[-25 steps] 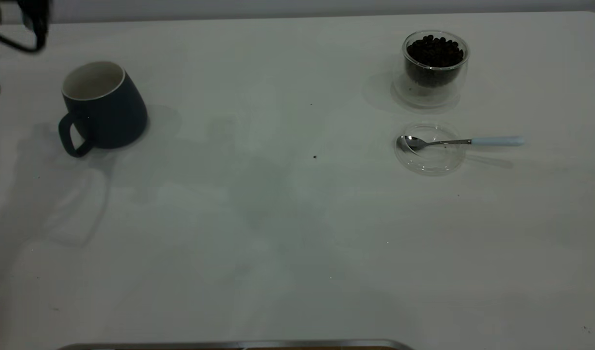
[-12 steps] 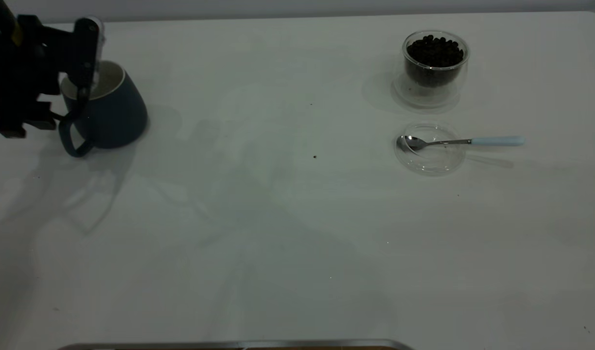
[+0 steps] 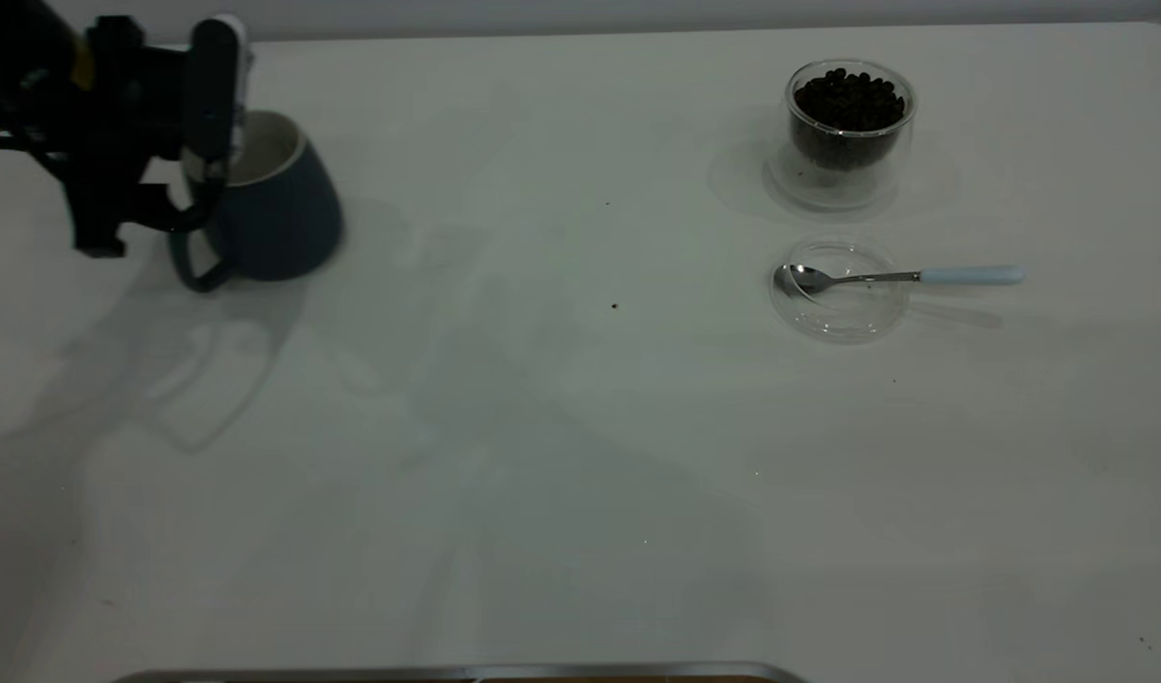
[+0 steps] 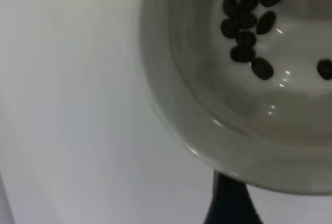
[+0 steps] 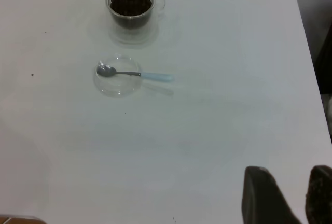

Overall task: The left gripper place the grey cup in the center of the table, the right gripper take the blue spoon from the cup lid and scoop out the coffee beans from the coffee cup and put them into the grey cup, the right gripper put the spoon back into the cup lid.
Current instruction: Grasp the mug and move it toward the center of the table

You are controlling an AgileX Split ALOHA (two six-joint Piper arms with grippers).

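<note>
Fingers first: the left gripper [image 3: 212, 142] is pinching the rim of the grey cup [image 3: 277, 213] on the handle side, one finger [image 3: 211, 90] standing up outside the wall, its partner hidden from the exterior camera. The cup sits at the far left of the tabletop [image 3: 543, 455], well away from the middle, its loop handle turned toward the camera. From the left wrist camera, the white inside of the cup [image 4: 244, 105] holds a few coffee beans [image 4: 249, 22]. Over to the right, the coffee cup [image 3: 848, 128], full of dark beans, stands behind the cup lid [image 3: 838, 289]; the blue spoon [image 3: 898, 276] lies with its bowl in the lid, its pale handle jutting out sideways. The right gripper [image 5: 290, 198] hangs above the tabletop's near right corner, fingers spread apart, holding nothing.
</note>
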